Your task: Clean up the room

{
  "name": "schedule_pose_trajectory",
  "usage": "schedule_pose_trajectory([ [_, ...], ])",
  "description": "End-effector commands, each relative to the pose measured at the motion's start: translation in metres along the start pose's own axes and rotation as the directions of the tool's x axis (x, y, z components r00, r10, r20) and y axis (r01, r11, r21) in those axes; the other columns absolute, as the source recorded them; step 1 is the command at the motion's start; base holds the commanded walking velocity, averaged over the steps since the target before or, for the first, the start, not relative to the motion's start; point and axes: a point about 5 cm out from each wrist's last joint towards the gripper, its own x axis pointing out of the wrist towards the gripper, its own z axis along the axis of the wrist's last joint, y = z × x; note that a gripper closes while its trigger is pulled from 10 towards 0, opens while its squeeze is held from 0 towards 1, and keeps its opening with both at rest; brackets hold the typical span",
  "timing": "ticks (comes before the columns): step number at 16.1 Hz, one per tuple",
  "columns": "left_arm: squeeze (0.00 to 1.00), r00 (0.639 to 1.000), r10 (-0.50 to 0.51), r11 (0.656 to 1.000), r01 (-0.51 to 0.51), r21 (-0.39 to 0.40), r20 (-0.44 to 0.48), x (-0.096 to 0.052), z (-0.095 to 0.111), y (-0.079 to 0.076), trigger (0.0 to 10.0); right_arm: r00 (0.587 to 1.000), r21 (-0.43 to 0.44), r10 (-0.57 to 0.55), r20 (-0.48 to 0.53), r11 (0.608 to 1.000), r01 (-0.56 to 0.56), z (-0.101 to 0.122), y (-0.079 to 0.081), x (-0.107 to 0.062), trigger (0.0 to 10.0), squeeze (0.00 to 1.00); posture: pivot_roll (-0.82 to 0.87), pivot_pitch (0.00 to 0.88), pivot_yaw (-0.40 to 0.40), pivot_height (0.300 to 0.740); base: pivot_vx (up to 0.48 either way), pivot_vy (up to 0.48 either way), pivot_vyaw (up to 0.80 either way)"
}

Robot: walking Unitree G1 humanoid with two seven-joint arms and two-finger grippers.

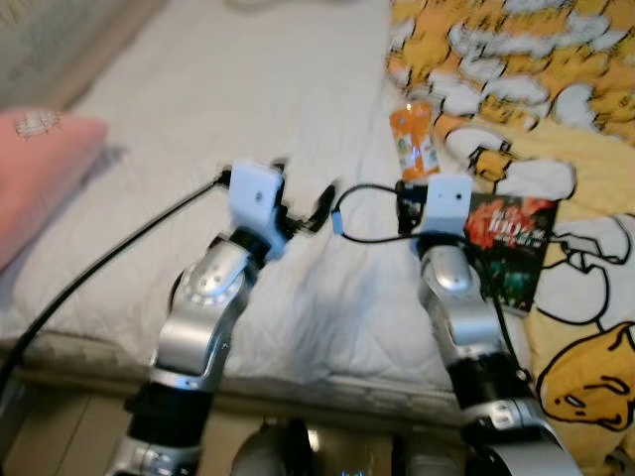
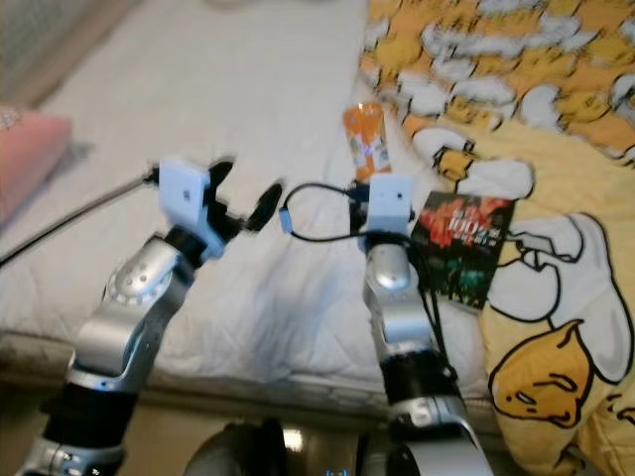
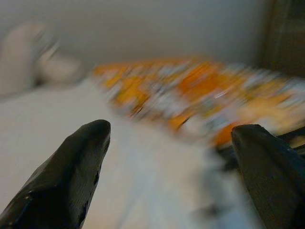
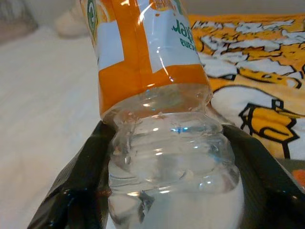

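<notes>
A clear plastic bottle with an orange label stands out over the white quilt of a bed, beside a yellow cartoon blanket. My right gripper is shut on the clear ribbed lower end of the bottle, one black finger on each side. My left gripper is held over the quilt to the left of the bottle, its fingers wide apart with nothing between them. The left wrist view is blurred.
A black book with red print lies on the yellow blanket just right of my right wrist. A pink pillow rests at the bed's left side. The mattress edge runs below my arms.
</notes>
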Motion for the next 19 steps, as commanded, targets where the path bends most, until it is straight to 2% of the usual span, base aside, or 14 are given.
schedule_pose_trajectory([
  [1, 0.0, 1.0, -0.026, 1.0, 0.026, -0.007, 0.005, -0.001, 0.004, -0.006, 10.0, 0.998, -0.008, -0.032, 0.045, 0.999, 0.033, 0.005, -0.002, 0.001, 0.0, 0.0, -0.15, 0.042, 0.13, 0.731, 0.0, 0.0, 0.0],
  [3, 0.0, 0.994, 0.106, 0.994, -0.105, 0.041, -0.024, -0.01, -0.008, 0.011, 10.0, 0.975, -0.095, -0.09, 0.204, 0.989, 0.111, 0.024, -0.019, -0.009, 0.0, 0.0, -0.15, 0.047, 0.124, 0.731, 0.0, 0.0, 0.0],
  [4, 0.0, 0.965, 0.258, 0.966, -0.256, 0.04, -0.043, -0.015, -0.015, 0.028, 10.0, 0.946, -0.14, -0.141, 0.293, 0.972, 0.189, 0.032, -0.033, -0.02, 0.0, 0.0, -0.15, 0.048, 0.119, 0.731, 0.0, 0.0, 0.0],
  [5, 0.0, 0.948, 0.316, 0.948, -0.313, 0.063, -0.042, -0.017, -0.016, 0.036, 10.0, 0.94, -0.17, -0.154, 0.305, 0.962, 0.213, 0.03, -0.039, -0.027, 0.0, 0.0, -0.15, 0.049, 0.116, 0.731, 0.0, 0.0, 0.0],
  [6, 0.0, 0.934, 0.356, 0.933, -0.354, 0.065, -0.032, -0.019, -0.014, 0.042, 10.0, 0.94, -0.209, -0.158, 0.303, 0.951, 0.228, 0.023, -0.045, -0.035, 0.0, 0.0, -0.15, 0.049, 0.114, 0.731, 0.0, 0.0, 0.0],
  [8, 0.0, 0.92, 0.389, 0.919, -0.385, 0.085, -0.038, -0.021, -0.014, 0.047, 10.0, 0.952, -0.226, -0.174, 0.25, 0.946, 0.232, 0.007, -0.052, -0.043, 0.0, 0.0, -0.15, 0.052, 0.107, 0.731, 0.0, 0.0, 0.0],
  [9, 0.0, 0.918, 0.388, 0.919, -0.379, 0.107, -0.079, -0.024, -0.027, 0.047, 10.0, 0.961, -0.22, -0.18, 0.209, 0.949, 0.226, -0.004, -0.057, -0.053, 0.0, 0.0, -0.15, 0.053, 0.108, 0.731, 0.0, 0.0, 0.0],
  [11, 0.0, 0.907, 0.393, 0.918, -0.379, 0.116, -0.153, -0.035, -0.051, 0.045, 10.0, 0.978, -0.193, -0.146, 0.151, 0.966, 0.174, -0.015, -0.055, -0.065, 0.0, 0.0, -0.16, 0.054, 0.111, 0.731, 0.0, 0.0, 0.0],
  [12, 0.0, 0.89, 0.409, 0.912, -0.388, 0.134, -0.203, -0.047, -0.068, 0.044, 10.0, 0.989, -0.145, -0.129, 0.073, 0.98, 0.139, -0.027, -0.055, -0.072, 0.0, 0.0, -0.16, 0.055, 0.112, 0.731, 0.0, 0.0, 0.0],
  [13, 0.0, 0.867, 0.423, 0.906, -0.409, 0.109, -0.263, -0.063, -0.084, 0.042, 10.0, 0.993, -0.168, -0.102, 0.066, 0.979, 0.112, -0.031, -0.055, -0.077, 0.0, 0.0, -0.17, 0.059, 0.115, 0.731, 0.0, 0.0, 0.0],
  [14, 0.0, 0.857, 0.422, 0.905, -0.417, 0.083, -0.295, -0.072, -0.092, 0.038, 10.0, 0.993, -0.197, -0.092, 0.07, 0.975, 0.104, -0.033, -0.057, -0.08, 0.0, 0.0, -0.17, 0.061, 0.114, 0.731, 0.0, 0.0, 0.0],
  [16, 0.0, 0.854, 0.427, 0.904, -0.415, 0.104, -0.299, -0.075, -0.096, 0.033, 10.0, 0.995, -0.197, -0.096, 0.033, 0.975, 0.101, -0.04, -0.06, -0.08, 0.0, 0.0, -0.17, 0.061, 0.113, 0.731, 0.0, -0.24, 0.0],
  [19, 0.0, 0.859, 0.44, 0.897, -0.432, 0.092, -0.263, -0.066, -0.095, 0.035, 10.0, 0.999, -0.205, -0.036, 0.019, 0.978, 0.039, -0.042, -0.049, -0.073, 0.0, 0.0, -0.18, 0.057, 0.107, 0.731, 0.0, -0.48, 0.0],
])
